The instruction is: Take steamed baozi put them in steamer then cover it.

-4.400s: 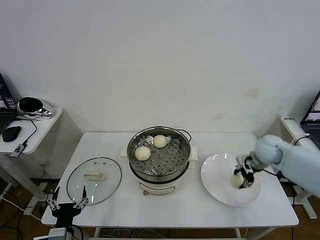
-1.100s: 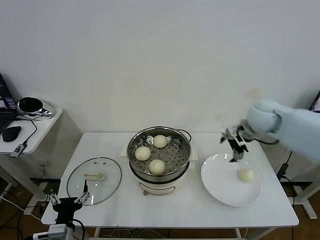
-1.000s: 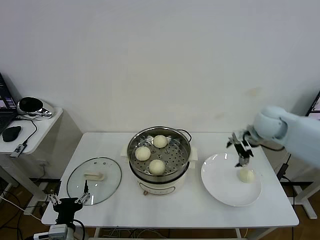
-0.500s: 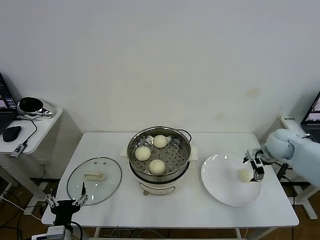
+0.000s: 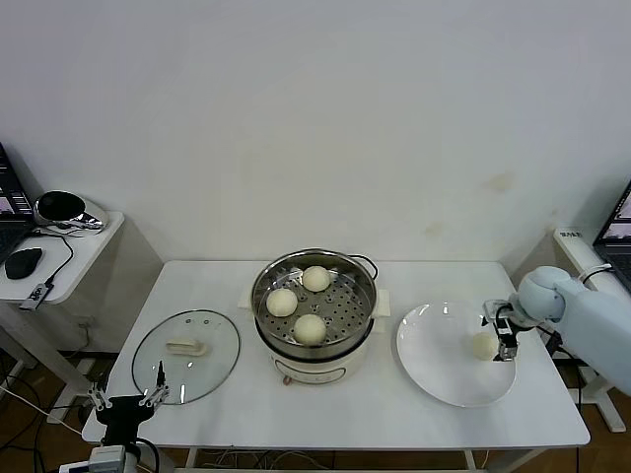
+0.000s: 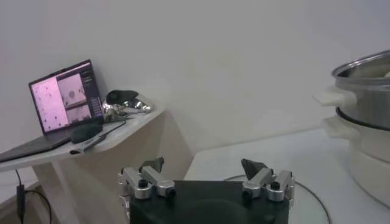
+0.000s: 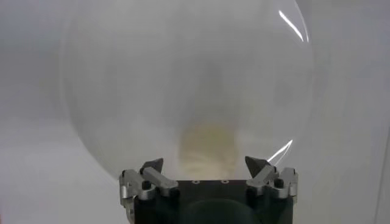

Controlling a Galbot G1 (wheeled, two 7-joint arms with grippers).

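Note:
The steamer stands mid-table with three baozi on its perforated tray: one at the back, one at the left, one at the front. A fourth baozi lies on the white plate at the right. My right gripper is open and sits low at this baozi's right side; in the right wrist view the baozi lies between the spread fingertips of the gripper. My left gripper is open and empty at the table's front left corner; it also shows in the left wrist view.
The glass lid with a cream handle lies flat left of the steamer. A side table with a mouse and headset stands at the far left. The steamer's side shows in the left wrist view.
One bun went from the plate into the steamer's front. My right gripper then swung back from above the plate's far edge and came down beside the last bun.

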